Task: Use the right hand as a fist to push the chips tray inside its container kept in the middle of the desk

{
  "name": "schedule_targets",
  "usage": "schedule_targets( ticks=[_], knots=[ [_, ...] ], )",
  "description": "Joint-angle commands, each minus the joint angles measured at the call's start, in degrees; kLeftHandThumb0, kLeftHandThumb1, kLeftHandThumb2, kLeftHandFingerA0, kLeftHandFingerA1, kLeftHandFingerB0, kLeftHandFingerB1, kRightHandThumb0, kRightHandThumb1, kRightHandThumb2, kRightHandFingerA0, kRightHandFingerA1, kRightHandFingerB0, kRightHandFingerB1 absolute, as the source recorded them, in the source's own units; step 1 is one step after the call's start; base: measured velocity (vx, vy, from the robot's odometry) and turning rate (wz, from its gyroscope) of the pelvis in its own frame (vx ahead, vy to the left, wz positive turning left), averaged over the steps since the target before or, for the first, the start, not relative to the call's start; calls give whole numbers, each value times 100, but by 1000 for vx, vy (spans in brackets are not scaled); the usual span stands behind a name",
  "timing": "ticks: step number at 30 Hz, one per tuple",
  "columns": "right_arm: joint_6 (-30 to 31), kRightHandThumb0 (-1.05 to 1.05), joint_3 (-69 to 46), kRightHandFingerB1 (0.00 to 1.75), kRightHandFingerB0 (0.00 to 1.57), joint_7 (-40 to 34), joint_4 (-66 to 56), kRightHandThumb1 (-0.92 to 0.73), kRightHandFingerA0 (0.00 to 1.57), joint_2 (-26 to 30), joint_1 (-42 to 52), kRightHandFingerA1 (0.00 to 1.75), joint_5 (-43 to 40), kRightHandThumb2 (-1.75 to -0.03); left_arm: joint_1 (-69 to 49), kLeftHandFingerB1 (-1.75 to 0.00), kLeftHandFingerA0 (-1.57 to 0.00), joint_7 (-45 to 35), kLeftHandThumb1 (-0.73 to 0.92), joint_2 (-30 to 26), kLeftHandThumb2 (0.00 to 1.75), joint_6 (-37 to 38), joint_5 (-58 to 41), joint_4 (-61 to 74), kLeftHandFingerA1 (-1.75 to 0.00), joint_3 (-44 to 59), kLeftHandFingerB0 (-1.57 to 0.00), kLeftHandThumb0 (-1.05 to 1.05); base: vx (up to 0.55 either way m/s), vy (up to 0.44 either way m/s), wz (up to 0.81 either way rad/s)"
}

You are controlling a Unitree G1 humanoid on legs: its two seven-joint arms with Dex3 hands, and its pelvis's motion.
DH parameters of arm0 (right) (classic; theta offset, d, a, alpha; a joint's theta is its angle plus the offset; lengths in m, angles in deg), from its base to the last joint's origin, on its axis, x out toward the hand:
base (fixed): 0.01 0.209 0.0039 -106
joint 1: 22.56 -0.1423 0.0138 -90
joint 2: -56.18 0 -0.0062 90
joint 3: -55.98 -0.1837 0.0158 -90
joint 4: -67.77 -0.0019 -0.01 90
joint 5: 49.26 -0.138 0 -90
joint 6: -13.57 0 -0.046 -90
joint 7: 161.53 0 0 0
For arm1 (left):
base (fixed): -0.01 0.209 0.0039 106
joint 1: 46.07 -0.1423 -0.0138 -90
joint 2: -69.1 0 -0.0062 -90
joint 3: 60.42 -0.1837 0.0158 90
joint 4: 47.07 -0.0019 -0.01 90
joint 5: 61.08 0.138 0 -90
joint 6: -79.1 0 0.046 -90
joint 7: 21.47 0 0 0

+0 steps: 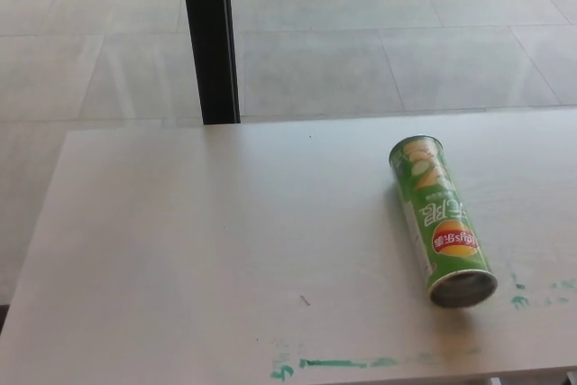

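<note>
A green chips can (pixel 440 219) lies on its side on the right part of the pale desk (pixel 225 241). Its open mouth (pixel 462 288) faces the desk's near edge, and the closed end points away toward the window. No tray sticks out of the mouth; the inside looks dark and grey. Neither of my hands shows in the head view.
A black vertical post (pixel 209 38) stands behind the desk's far edge, with tiled floor beyond. Green paint smears mark the near edge (pixel 334 364) and the desk right of the can (pixel 519 300).
</note>
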Motion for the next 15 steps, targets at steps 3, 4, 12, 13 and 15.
schedule_targets(
  ticks=[3, 4, 12, 13, 15],
  knots=[
    [-122, -48, -3265, 49, 51, -1267, 3919, -68, 82, -592, -613, 110, -3688, -63, -77, -45, -46, 38, 92, -134, 73, 54, 66, -20, -55, -93, -30, -83, 0, 0, 0],
    [-159, -48, -3295, 49, 51, -1248, 3970, -68, 82, -586, -620, 110, -3693, -63, -79, -45, -46, 37, 92, -134, 73, 53, 65, -22, -55, -94, -30, -83, 0, 0, 0],
    [748, -53, -4075, 52, 59, -1834, 4114, -87, 60, -946, -937, 74, -4180, -66, -8, -55, -45, 74, 74, -153, 112, -22, 12, -44, -64, -40, -28, -83, 0, 0, 0],
    [712, -53, -4031, 47, 54, -1866, 4097, -88, 59, -991, -932, 70, -4095, -66, -9, -46, -52, 91, 92, -152, 68, -10, 19, -47, -61, -44, -33, -85, 0, 0, 0],
    [749, -56, -4045, 43, 48, -1908, 4125, -89, 57, -999, -954, 69, -4077, -66, -6, -46, -51, 112, 92, -157, 69, -5, 35, -50, -58, -56, -35, -84, 0, 0, 0]
  ],
)
